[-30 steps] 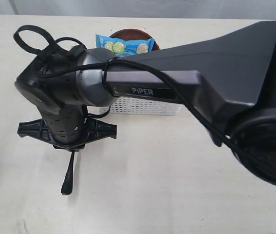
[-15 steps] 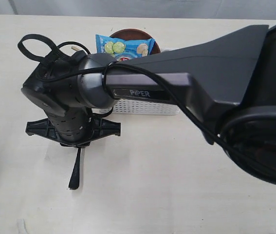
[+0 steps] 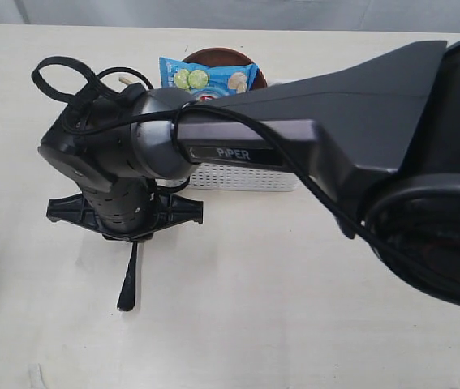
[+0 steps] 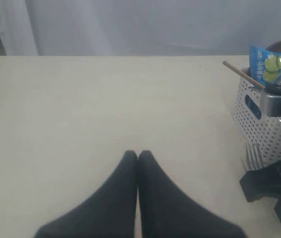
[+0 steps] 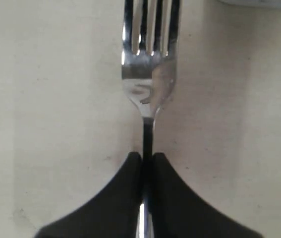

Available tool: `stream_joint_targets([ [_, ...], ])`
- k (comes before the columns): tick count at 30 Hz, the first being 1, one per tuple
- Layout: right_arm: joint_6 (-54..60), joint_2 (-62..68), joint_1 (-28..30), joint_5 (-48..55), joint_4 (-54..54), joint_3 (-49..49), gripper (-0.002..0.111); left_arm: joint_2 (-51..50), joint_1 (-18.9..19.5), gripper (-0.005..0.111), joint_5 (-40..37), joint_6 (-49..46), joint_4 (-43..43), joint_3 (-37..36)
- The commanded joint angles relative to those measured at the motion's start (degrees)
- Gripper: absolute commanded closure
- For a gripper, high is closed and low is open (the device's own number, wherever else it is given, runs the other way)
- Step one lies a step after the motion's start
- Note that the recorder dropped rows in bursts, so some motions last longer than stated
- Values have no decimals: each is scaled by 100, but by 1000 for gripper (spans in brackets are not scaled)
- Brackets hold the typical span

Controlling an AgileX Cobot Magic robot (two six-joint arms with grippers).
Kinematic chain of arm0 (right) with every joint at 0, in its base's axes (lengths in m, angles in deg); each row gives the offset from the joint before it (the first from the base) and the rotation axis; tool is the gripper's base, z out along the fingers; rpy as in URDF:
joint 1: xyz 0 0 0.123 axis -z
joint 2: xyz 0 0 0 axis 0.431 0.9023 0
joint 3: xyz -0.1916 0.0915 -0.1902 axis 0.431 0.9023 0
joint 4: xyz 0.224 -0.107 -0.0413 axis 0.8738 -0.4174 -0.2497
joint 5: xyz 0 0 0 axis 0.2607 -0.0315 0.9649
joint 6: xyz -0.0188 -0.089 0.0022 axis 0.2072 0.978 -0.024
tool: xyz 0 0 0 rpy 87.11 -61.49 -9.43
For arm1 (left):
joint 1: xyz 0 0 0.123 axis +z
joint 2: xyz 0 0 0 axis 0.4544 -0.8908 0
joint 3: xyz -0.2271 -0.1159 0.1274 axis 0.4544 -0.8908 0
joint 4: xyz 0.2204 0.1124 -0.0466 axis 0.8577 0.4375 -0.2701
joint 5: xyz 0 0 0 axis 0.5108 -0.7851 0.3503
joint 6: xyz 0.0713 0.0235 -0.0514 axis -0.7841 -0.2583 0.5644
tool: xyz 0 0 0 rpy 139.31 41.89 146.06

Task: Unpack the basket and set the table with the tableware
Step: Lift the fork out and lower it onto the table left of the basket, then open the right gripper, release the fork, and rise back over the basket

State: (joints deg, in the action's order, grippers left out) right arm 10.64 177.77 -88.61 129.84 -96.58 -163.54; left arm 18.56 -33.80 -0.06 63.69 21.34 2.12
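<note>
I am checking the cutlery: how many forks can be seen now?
1. The fork is pinched by its handle in the right claw, near the basket. More may lie hidden inside the basket.

Readable text: one item, in the exterior view. "PiPER" stands in pale letters, with a small i between capitals, on a dark oblong plate set into the side of the right arm [image 3: 319, 121], on the grey link.

Blue snack bag [image 3: 205, 79] in the basket [image 3: 246, 178]: it is printed with green and pale rounds, and its lettering is too small to read. In the left wrist view the same bag [image 4: 271, 64] shows a red patch whose characters are not legible.

Right wrist view: nothing legible.
</note>
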Motion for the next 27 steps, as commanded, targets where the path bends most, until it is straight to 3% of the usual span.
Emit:
stream_joint_targets([
  [1, -23, 7, 32, -23, -77, 16, 84, 20, -44, 107, 59, 3, 0, -21],
  [5, -23, 7, 32, -23, -77, 16, 70, 20, -44, 107, 59, 3, 0, -21],
  [19, 331, -352, 32, 189, -216, -19, 70, 20, -44, 107, 59, 3, 0, -21],
  [27, 1689, -1155, 32, 1060, -51, -19, 70, 20, -44, 107, 59, 3, 0, -21],
])
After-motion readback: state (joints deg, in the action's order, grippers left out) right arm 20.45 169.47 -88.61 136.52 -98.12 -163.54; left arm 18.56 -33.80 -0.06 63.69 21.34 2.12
